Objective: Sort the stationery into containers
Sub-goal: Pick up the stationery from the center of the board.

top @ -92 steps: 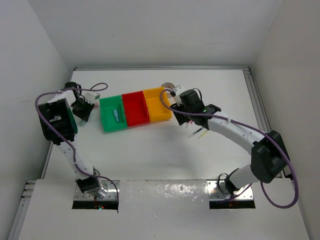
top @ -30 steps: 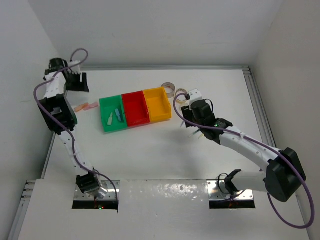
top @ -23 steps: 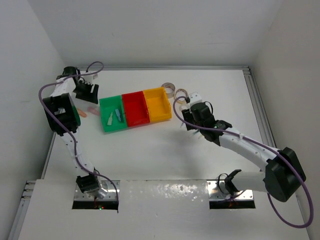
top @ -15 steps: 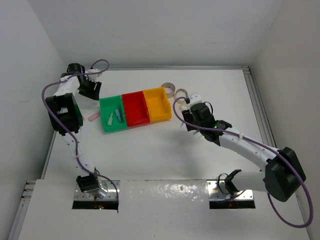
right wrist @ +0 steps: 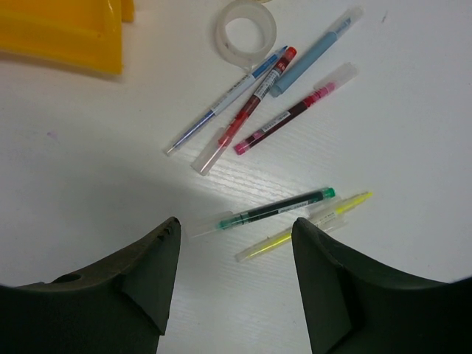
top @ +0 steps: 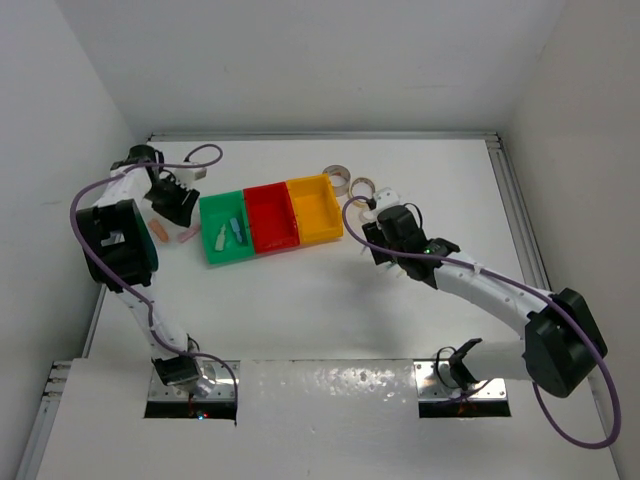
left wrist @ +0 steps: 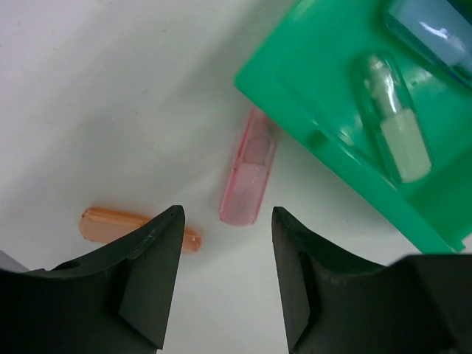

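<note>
The containers stand in a row: green bin (top: 212, 250), red bin (top: 272, 215), yellow bin (top: 315, 208). The green bin (left wrist: 324, 81) holds a pale block (left wrist: 398, 136) and a blue block (left wrist: 435, 33). My left gripper (top: 176, 207) (left wrist: 227, 217) is open and empty, just above a pink block (left wrist: 251, 177) and an orange block (left wrist: 136, 228) lying left of the green bin. My right gripper (top: 388, 252) (right wrist: 236, 228) is open and empty over a green pen (right wrist: 276, 208) and a yellow pen (right wrist: 302, 227).
More pens lie beyond: a red pen (right wrist: 247, 110), a blue pen (right wrist: 225, 99), a magenta pen (right wrist: 291, 110) and a pale-blue capped pen (right wrist: 313, 51). One tape ring (right wrist: 245, 29) lies by the yellow bin (right wrist: 63, 33); another ring (top: 337, 175) lies behind it.
My left gripper has swung from the back-left corner to the blocks beside the green bin. My right gripper has drawn back from the yellow bin to above the pens.
</note>
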### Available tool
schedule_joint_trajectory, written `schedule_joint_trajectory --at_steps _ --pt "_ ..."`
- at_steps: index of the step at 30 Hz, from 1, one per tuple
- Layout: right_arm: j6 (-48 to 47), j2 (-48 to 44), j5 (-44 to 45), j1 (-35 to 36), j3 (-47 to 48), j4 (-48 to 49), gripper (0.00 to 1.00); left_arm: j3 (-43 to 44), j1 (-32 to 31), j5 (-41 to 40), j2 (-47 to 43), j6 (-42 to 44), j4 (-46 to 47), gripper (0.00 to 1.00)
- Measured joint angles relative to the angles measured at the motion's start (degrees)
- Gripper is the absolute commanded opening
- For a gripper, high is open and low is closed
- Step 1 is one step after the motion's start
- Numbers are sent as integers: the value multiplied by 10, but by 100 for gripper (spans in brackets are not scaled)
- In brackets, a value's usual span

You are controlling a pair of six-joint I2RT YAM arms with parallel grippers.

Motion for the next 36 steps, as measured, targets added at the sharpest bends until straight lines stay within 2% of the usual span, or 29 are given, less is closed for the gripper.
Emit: schedule_joint_trajectory --at_steps 8,13,18,21,22,26,29,32,34,36 --pt "0 7 -2 0 3 -4 61 -71 -6 -12 -27 33 16 54" --pt "0 7 -2 0 3 -4 61 -88 -8 -26 0 18 47 52" --pt "0 6 -1 0 3 -5 61 -83 -8 -38 14 -2 81 36" --pt "0 3 2 0 3 -4 61 -84 -8 -45 16 -16 92 19" --pt "0 2 3 0 3 -4 60 -84 -8 -46 16 -17 93 1" --pt "0 -5 3 0 3 -3 60 -79 -1 -48 16 -48 93 0" --pt "0 -6 3 0 3 -4 60 -37 16 -29 32 -119 68 0" --pt "3 -6 3 0 3 -3 59 13 50 10 23 -232 69 0" --pt "7 -6 3 0 3 -1 59 2 69 34 -26 -317 105 0" --pt "14 -6 3 0 3 4 59 -51 77 41 -117 -382 140 0"
